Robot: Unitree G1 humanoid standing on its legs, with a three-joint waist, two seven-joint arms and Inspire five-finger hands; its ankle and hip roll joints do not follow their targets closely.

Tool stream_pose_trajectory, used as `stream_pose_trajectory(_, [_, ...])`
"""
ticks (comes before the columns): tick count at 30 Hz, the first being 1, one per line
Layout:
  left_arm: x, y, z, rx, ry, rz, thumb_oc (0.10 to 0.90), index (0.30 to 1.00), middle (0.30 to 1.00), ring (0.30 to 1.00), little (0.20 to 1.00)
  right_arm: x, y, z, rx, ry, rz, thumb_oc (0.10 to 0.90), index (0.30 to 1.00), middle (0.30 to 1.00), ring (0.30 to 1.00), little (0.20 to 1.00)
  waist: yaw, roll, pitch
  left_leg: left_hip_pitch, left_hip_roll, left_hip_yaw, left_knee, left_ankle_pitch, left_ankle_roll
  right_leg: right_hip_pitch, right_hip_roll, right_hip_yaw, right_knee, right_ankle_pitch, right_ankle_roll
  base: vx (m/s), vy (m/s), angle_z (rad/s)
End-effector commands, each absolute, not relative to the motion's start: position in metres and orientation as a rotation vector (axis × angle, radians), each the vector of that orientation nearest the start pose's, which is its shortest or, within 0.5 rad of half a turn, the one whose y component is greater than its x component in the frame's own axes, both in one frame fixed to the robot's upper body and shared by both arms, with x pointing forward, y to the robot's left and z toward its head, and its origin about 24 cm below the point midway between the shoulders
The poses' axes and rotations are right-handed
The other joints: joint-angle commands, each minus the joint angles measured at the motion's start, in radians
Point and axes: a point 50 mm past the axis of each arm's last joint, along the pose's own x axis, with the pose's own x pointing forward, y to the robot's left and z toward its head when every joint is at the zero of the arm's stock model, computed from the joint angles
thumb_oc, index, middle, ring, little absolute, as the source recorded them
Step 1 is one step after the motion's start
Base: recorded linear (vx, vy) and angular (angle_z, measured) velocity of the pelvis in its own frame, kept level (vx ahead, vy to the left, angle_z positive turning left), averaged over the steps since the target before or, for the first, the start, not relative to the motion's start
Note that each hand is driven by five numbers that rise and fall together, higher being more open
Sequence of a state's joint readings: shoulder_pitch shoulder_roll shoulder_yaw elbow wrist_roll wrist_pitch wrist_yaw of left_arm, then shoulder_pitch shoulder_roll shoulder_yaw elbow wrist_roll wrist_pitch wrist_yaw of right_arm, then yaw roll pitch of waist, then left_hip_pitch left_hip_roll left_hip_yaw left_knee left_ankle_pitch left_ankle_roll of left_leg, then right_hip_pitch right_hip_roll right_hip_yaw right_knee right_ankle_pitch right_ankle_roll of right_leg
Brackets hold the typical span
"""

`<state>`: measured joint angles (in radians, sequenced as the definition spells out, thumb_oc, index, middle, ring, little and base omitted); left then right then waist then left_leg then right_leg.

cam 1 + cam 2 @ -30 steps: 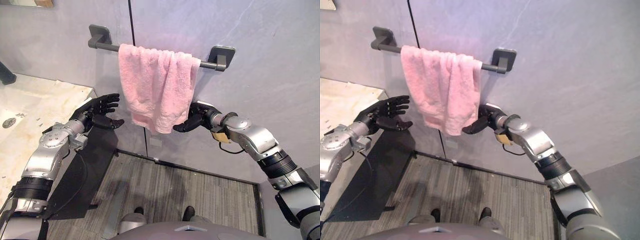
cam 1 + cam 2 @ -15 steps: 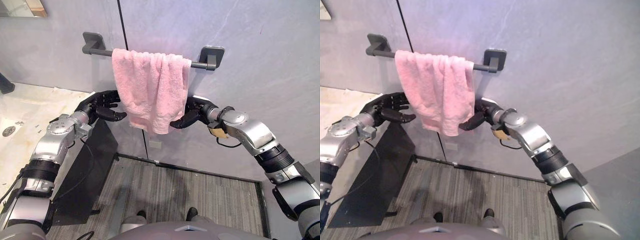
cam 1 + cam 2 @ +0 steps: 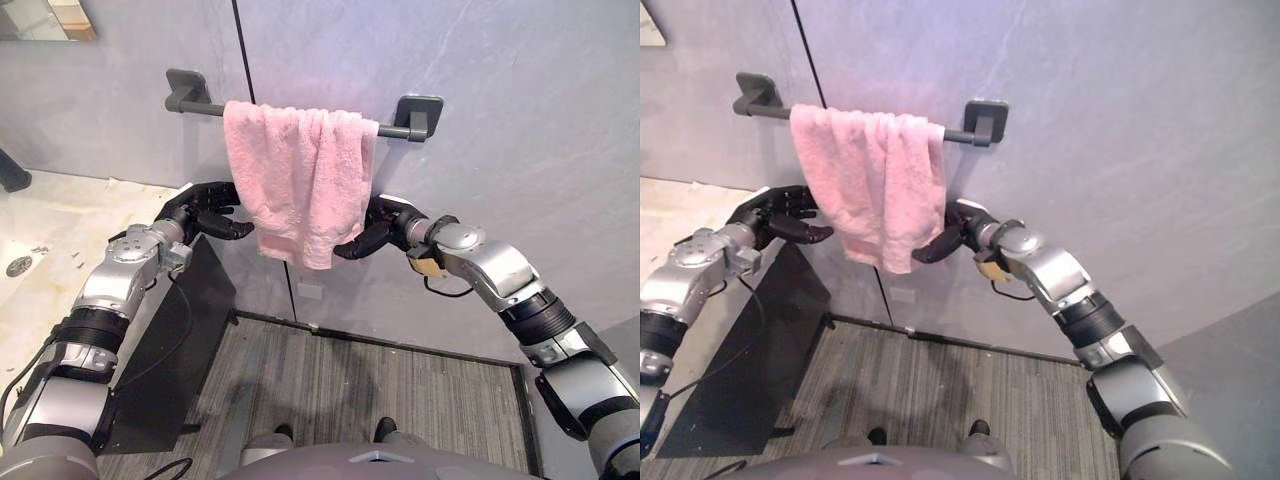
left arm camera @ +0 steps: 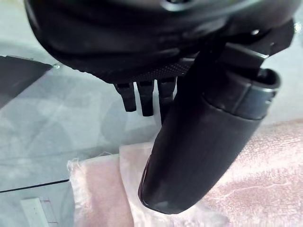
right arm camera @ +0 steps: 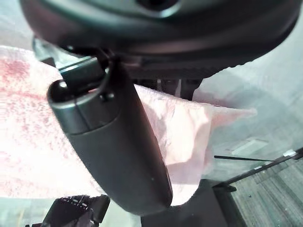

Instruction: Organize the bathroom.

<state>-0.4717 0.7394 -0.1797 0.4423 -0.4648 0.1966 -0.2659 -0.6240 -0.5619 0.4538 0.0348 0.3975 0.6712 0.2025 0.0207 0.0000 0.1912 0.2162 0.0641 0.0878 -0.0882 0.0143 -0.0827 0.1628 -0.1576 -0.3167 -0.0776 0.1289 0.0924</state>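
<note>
1 pink towel [image 3: 300, 180] is seen draped over 1 dark wall bar [image 3: 396, 127], bunched around the bar's middle. 2 hands are counted. The left hand [image 3: 205, 212] is held at the towel's 9 o'clock edge, fingers relaxed and straight; in its wrist view the thumb [image 4: 199, 151] is shown lying against the cloth. The right hand [image 3: 372, 228] is placed at the towel's 4 o'clock corner; its wrist view shows cloth lying against the open hand. A black panel [image 3: 165, 350] is seen leaning at 7 o'clock.
</note>
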Motion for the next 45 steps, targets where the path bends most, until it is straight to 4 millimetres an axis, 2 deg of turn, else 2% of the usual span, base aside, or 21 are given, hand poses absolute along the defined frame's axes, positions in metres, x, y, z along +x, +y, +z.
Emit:
stream_pose_trajectory(1, [0.355,0.230,0.155,0.214,-0.032,-0.310,0.800,0.900,0.900,0.900,0.900,0.340,-0.109,0.172,-0.454,0.090,0.560,0.800,0.900,0.900,0.900,0.900,-0.021,0.032,-0.110,-0.025,0.123,0.137,0.024,0.043,-0.045,0.000,-0.045,0.074,0.024,-0.088,0.072,0.00,0.000,0.00])
stream_pose_trajectory(8, [0.357,0.224,0.150,0.193,-0.016,-0.325,0.800,0.900,0.900,0.900,0.900,0.338,-0.103,0.170,-0.449,0.092,0.575,0.800,0.900,0.900,0.900,0.900,-0.027,0.037,-0.109,-0.018,0.124,0.145,0.018,0.047,-0.046,0.005,-0.044,0.073,0.018,-0.085,0.073,0.00,0.000,0.00])
stream_pose_trajectory(9, [0.357,0.223,0.150,0.189,-0.009,-0.326,0.772,0.858,0.858,0.858,0.858,0.338,-0.103,0.169,-0.447,0.097,0.578,0.800,0.900,0.900,0.900,0.900,-0.027,0.038,-0.111,-0.017,0.124,0.145,0.017,0.046,-0.046,0.008,-0.044,0.071,0.016,-0.085,0.072,0.00,0.000,0.00])
stream_pose_trajectory(10, [0.357,0.223,0.148,0.187,0.001,-0.326,0.591,0.587,0.587,0.587,0.587,0.338,-0.102,0.168,-0.447,0.102,0.577,0.569,0.554,0.554,0.554,0.554,-0.027,0.038,-0.112,-0.016,0.125,0.146,0.016,0.047,-0.046,0.009,-0.043,0.070,0.014,-0.085,0.072,0.00,0.000,0.00])
stream_pose_trajectory(11, [0.357,0.223,0.146,0.185,0.010,-0.330,0.400,0.300,0.300,0.300,0.300,0.338,-0.102,0.167,-0.445,0.105,0.577,0.439,0.359,0.359,0.359,0.359,-0.027,0.039,-0.113,-0.014,0.125,0.147,0.015,0.047,-0.047,0.011,-0.043,0.069,0.012,-0.085,0.072,0.00,0.000,0.00])
stream_pose_trajectory(12, [0.357,0.222,0.146,0.185,0.010,-0.331,0.400,0.300,0.300,0.300,0.300,0.338,-0.101,0.166,-0.444,0.105,0.576,0.439,0.359,0.359,0.359,0.359,-0.027,0.039,-0.113,-0.014,0.125,0.148,0.015,0.047,-0.046,0.012,-0.042,0.068,0.011,-0.085,0.072,0.00,0.000,0.00])
stream_pose_trajectory(13, [0.357,0.222,0.144,0.187,0.016,-0.333,0.400,0.300,0.300,0.300,0.300,0.338,-0.101,0.166,-0.443,0.108,0.577,0.400,0.300,0.300,0.300,0.300,-0.027,0.039,-0.114,-0.013,0.125,0.148,0.015,0.048,-0.047,0.013,-0.042,0.068,0.010,-0.085,0.072,0.00,0.000,0.00])
stream_pose_trajectory(29, [0.353,0.225,0.134,0.155,0.044,-0.291,0.400,0.300,0.300,0.300,0.300,0.334,-0.106,0.160,-0.444,0.119,0.579,0.400,0.300,0.300,0.300,0.300,-0.031,0.046,-0.117,0.001,0.124,0.151,0.008,0.047,-0.046,0.027,-0.044,0.065,0.003,-0.084,0.075,0.00,0.001,-0.01])
stream_pose_trajectory(35, [0.346,0.247,0.127,0.126,0.071,-0.106,0.400,0.300,0.300,0.300,0.300,0.331,-0.113,0.157,-0.449,0.115,0.545,0.400,0.300,0.300,0.300,0.300,-0.022,0.046,-0.125,0.012,0.122,0.151,0.006,0.043,-0.044,0.037,-0.048,0.052,0.005,-0.089,0.076,0.00,0.000,0.00])
stream_pose_trajectory(36, [0.343,0.257,0.126,0.144,0.070,-0.021,0.400,0.300,0.300,0.300,0.300,0.331,-0.115,0.158,-0.457,0.111,0.524,0.400,0.300,0.300,0.300,0.300,-0.016,0.044,-0.125,0.012,0.121,0.151,0.007,0.041,-0.044,0.038,-0.050,0.047,0.006,-0.090,0.077,0.00,0.000,0.00])
stream_pose_trajectory(38, [0.341,0.262,0.126,0.122,0.060,0.001,0.400,0.300,0.300,0.300,0.300,0.331,-0.116,0.159,-0.462,0.106,0.511,0.400,0.300,0.300,0.300,0.300,-0.013,0.043,-0.127,0.011,0.121,0.150,0.008,0.041,-0.044,0.036,-0.051,0.046,0.008,-0.090,0.077,0.00,0.000,0.00])
stream_pose_trajectory(40, [0.333,0.273,0.125,0.093,0.052,0.065,0.400,0.300,0.300,0.300,0.300,0.331,-0.123,0.160,-0.469,0.101,0.483,0.400,0.300,0.300,0.300,0.300,-0.004,0.042,-0.128,0.006,0.121,0.150,0.009,0.045,-0.044,0.030,-0.052,0.039,0.008,-0.084,0.075,-0.01,-0.018,0.00])
stream_pose_trajectory(41, [0.323,0.282,0.119,0.098,0.066,0.108,0.400,0.300,0.300,0.300,0.300,0.330,-0.128,0.159,-0.471,0.097,0.453,0.400,0.300,0.300,0.300,0.300,0.002,0.040,-0.131,0.009,0.120,0.150,0.008,0.040,-0.044,0.031,-0.054,0.035,0.008,-0.085,0.077,0.00,0.000,0.00])
stream_pose_trajectory(45, [0.314,0.287,0.115,0.112,0.082,0.130,0.400,0.300,0.300,0.300,0.300,0.326,-0.135,0.162,-0.469,0.100,0.434,0.400,0.300,0.300,0.300,0.300,0.006,0.038,-0.134,0.018,0.120,0.152,0.006,0.030,-0.044,0.040,-0.057,0.028,0.004,-0.091,0.081,0.00,0.000,0.00])
